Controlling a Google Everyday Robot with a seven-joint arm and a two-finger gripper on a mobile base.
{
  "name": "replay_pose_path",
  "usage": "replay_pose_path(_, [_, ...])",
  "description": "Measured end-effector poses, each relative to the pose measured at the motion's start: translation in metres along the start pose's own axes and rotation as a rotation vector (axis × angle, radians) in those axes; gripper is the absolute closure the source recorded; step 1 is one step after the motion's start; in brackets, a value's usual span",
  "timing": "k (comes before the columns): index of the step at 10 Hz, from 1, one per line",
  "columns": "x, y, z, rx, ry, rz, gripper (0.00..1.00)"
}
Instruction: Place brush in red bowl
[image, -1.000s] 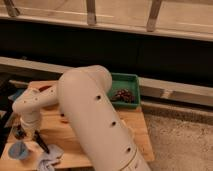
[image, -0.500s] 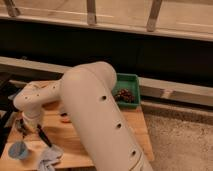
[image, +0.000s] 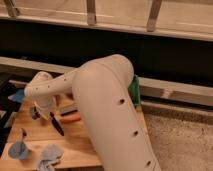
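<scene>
My gripper (image: 41, 113) hangs over the left part of the wooden table (image: 35, 131), at the end of the big white arm (image: 107, 110). It is shut on the brush (image: 56, 125), a slim black stick that slants down to the right below it, clear of the tabletop. The red bowl is out of view, possibly hidden behind the arm.
An orange carrot-shaped stick (image: 71, 119) lies just right of the brush. A small blue cup (image: 19, 149) and a crumpled grey-blue cloth (image: 49, 155) sit near the front edge. A green bin (image: 135, 93) shows behind the arm. A blue object (image: 17, 95) lies at the table's left.
The gripper has moved up and to the right with the brush, away from the cloth. The arm now covers most of the green bin.
</scene>
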Motion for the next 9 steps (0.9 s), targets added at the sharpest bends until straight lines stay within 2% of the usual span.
replay_pose_path(3, [0.013,-0.046,-0.03,0.071,-0.013,0.06,1.0])
replay_pose_path(5, [0.008,-0.067,-0.041,0.099,-0.026,0.072,1.0])
replay_pose_path(7, [-0.012,-0.085,-0.053,0.129,-0.051,0.057,1.0])
replay_pose_path(9, [-0.036,-0.086,-0.052,0.134,-0.074,0.03,1.0])
